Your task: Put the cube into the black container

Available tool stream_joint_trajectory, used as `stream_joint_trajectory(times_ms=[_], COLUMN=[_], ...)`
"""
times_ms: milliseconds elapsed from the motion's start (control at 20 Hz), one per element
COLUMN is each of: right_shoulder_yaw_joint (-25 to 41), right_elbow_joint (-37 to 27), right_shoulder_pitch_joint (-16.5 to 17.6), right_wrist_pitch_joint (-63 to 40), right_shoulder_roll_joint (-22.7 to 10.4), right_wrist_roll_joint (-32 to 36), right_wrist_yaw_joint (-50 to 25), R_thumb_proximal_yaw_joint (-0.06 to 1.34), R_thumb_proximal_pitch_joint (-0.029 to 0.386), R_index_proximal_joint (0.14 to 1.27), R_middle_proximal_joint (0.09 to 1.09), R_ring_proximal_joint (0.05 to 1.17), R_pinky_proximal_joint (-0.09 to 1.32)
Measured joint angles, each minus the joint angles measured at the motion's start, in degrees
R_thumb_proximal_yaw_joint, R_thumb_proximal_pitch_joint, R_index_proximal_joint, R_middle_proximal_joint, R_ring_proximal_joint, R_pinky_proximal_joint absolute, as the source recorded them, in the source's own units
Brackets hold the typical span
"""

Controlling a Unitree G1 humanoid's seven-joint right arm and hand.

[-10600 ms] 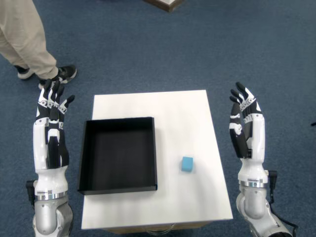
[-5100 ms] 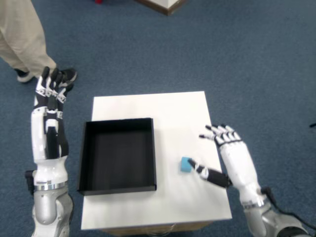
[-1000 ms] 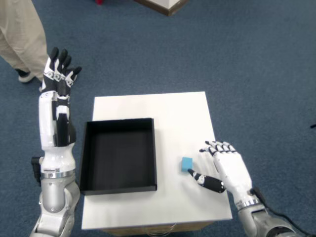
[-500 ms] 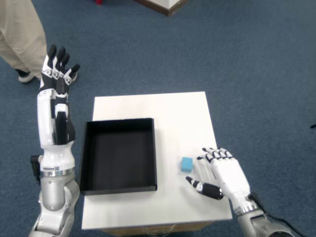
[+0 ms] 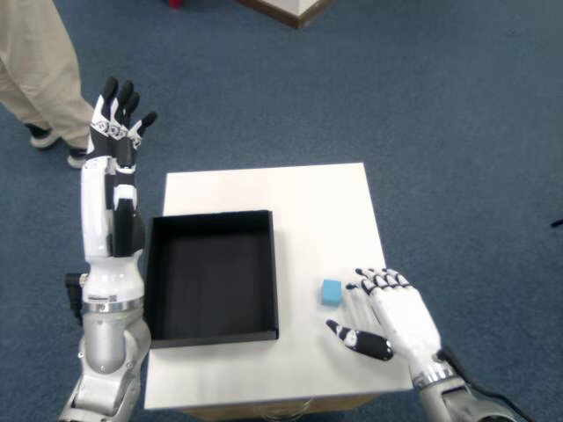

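Observation:
A small light-blue cube [image 5: 331, 292] rests on the white table [image 5: 308, 211], just right of the black container [image 5: 211, 276]. The container is a shallow square tray with nothing in it. My right hand [image 5: 385, 315] hovers low over the table's near right corner, palm down, fingers spread and open. Its fingertips [image 5: 355, 286] lie just right of the cube, and the thumb [image 5: 356, 339] points left below it. I cannot tell whether a fingertip touches the cube. The left hand [image 5: 120, 115] is raised upright beside the table's left edge, fingers extended.
Blue carpet surrounds the small table on all sides. A person's legs in beige trousers and a dark shoe [image 5: 44, 136] stand at the far left. A wooden furniture corner [image 5: 295, 7] shows at the top edge.

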Motion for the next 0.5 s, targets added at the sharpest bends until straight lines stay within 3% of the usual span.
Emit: stream_joint_trajectory(times_ms=[500], right_shoulder_yaw_joint=[-0.24], right_elbow_joint=[-0.06], right_shoulder_pitch_joint=[-3.39], right_wrist_pitch_joint=[0.43], right_shoulder_roll_joint=[0.44], right_wrist_roll_joint=[0.02], right_wrist_yaw_joint=[0.86], R_thumb_proximal_yaw_joint=[0.43], R_thumb_proximal_pitch_joint=[-0.007], R_index_proximal_joint=[0.50], R_middle_proximal_joint=[0.26], R_ring_proximal_joint=[0.30], R_pinky_proximal_joint=[0.27])
